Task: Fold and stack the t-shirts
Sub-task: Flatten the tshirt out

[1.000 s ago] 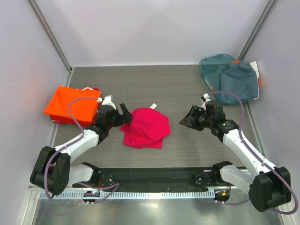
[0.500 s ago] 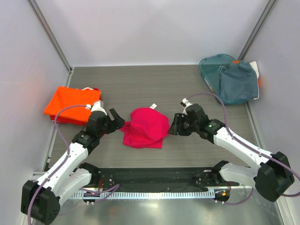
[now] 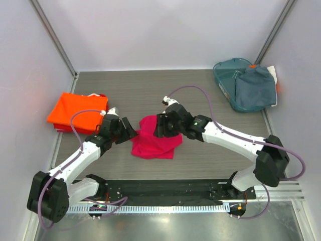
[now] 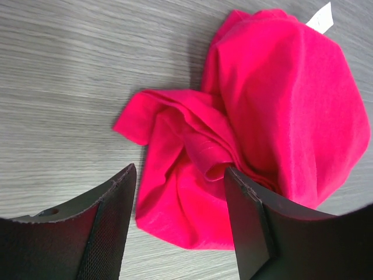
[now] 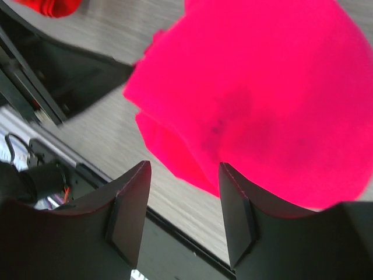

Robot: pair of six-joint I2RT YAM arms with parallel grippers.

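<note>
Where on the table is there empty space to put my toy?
Bare: the far middle of the table, between orange shirt and teal basket; also between basket and right arm. Crowded: the middle, where left hand and right hand flank the pink shirt.

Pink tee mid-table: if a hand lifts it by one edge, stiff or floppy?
Likely floppy: the pink tee lies crumpled in soft folds, so a lifted edge should drape and the rest trail. Probably light: it looks like thin cloth, loosely bunched. Pushed, it would likely bunch up on the table rather than slide whole.
</note>
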